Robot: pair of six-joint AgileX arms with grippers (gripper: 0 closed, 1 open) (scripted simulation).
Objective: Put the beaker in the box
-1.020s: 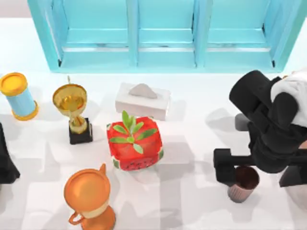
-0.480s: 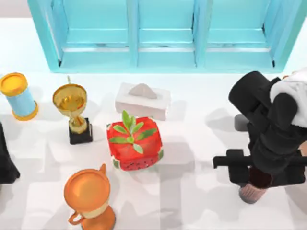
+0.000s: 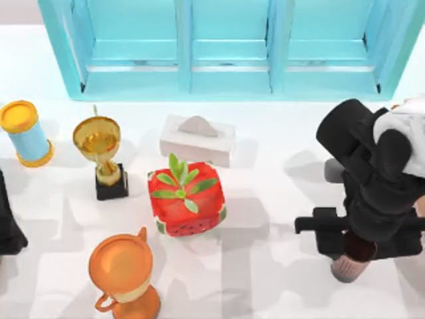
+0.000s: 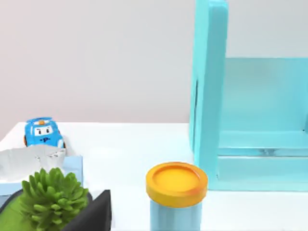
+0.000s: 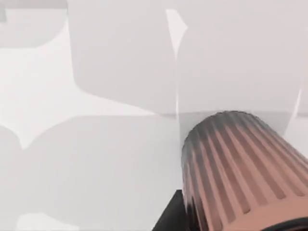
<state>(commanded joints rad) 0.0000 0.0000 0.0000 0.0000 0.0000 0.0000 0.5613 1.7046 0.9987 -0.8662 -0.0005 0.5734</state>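
Note:
The beaker (image 3: pixel 350 260), a small ribbed brown-mauve cup with a dark inside, is at the table's front right. My right gripper (image 3: pixel 362 239) is shut on it from above, with a dark finger on each side of the rim. In the right wrist view the beaker (image 5: pixel 240 168) is close up, its ribbed side slanting over the white table, with a dark finger (image 5: pixel 171 216) beside it. The box is hidden. My left arm (image 3: pixel 8 226) is parked at the table's left edge.
A cyan cabinet (image 3: pixel 226 46) spans the back. A white tissue box (image 3: pixel 197 138), a red watermelon cube (image 3: pixel 186 199), a gold trophy (image 3: pixel 99 143), an orange jug (image 3: pixel 125 272) and a yellow-lidded blue can (image 3: pixel 23 131) occupy the middle and left.
My right gripper closed in on the beaker and carried it a little to the right and toward the front. Over the last half second it barely moved.

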